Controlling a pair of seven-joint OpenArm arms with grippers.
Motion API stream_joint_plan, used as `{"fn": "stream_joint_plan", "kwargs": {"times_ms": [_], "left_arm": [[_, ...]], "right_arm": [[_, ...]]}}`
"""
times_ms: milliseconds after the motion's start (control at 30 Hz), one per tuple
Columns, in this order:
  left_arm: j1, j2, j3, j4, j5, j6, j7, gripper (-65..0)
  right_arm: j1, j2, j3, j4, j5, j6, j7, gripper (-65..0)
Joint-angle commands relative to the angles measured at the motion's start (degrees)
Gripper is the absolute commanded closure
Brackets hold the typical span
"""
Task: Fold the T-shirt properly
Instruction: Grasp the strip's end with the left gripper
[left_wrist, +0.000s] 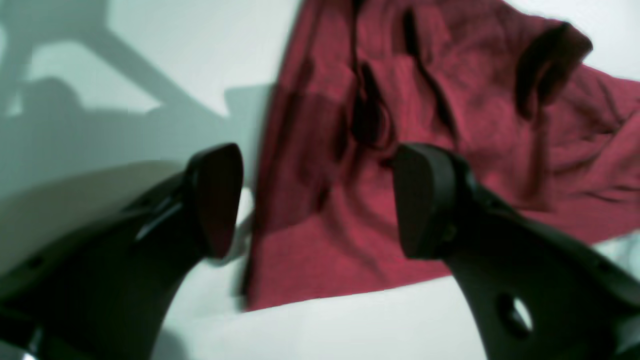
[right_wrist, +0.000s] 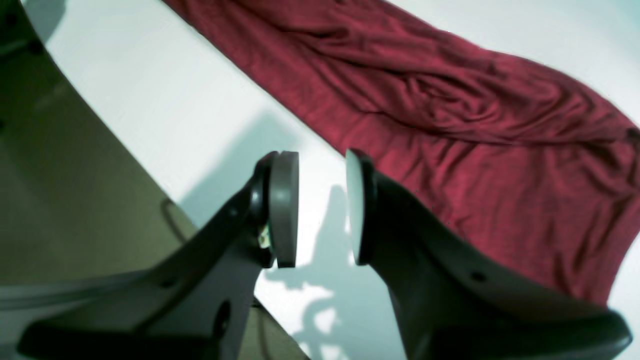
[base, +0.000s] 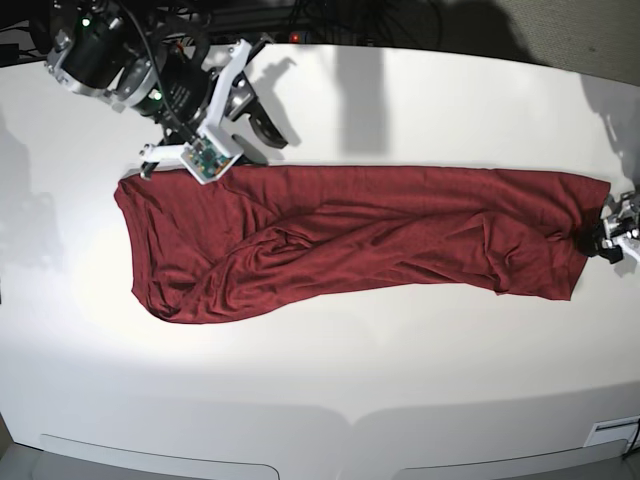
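Left wrist: left gripper (left_wrist: 315, 200) fingers spread wide, empty, above a rumpled T-shirt (left_wrist: 425, 150) edge.

Right wrist: right gripper (right_wrist: 322, 207) fingers partly apart, nothing between, over bare counter (right_wrist: 175, 125) beside the cloth.

Base: T-shirt (base: 350, 245) stretched in a long wrinkled band across the counter, one gripper near each end. Probably between grasps; next, pinching an end or corner to fold it over.

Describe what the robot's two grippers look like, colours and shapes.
The left gripper has curved black fingers ending in dark rounded pads. The right gripper has dark grey fingers with flat rectangular pads, grey and whitish. In the base view its arm shows white brackets, black housings and a small green circuit board.
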Motion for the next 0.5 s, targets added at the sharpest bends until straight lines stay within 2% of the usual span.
{"fn": "stream_joint_plan", "kwargs": {"times_ms": [0, 100, 300, 467], "left_arm": [[-1.33, -0.81, -0.31, 0.22, -0.96, -0.56, -0.26, -45.0], [-1.31, 0.26, -0.31, -0.79, 0.42, -0.56, -2.95, -45.0], [-1.46, 0.37, -0.31, -0.72, 12.02, -0.56, -14.29, -45.0], [-1.49, -0.11, -0.31, 1.4, 12.24, -0.56, -15.65, -45.0]], "right_arm": [[0.07, 0.0, 0.11, 1.03, 1.11, 0.08, 0.72, -16.6], [0.07, -0.46, 0.11, 1.03, 1.29, 0.08, 0.37, -16.6], [0.07, -0.44, 0.11, 1.03, 1.36, 0.08, 0.2, -16.6], [0.09, -0.44, 0.11, 1.03, 1.36, 0.08, 0.17, -16.6]]}}
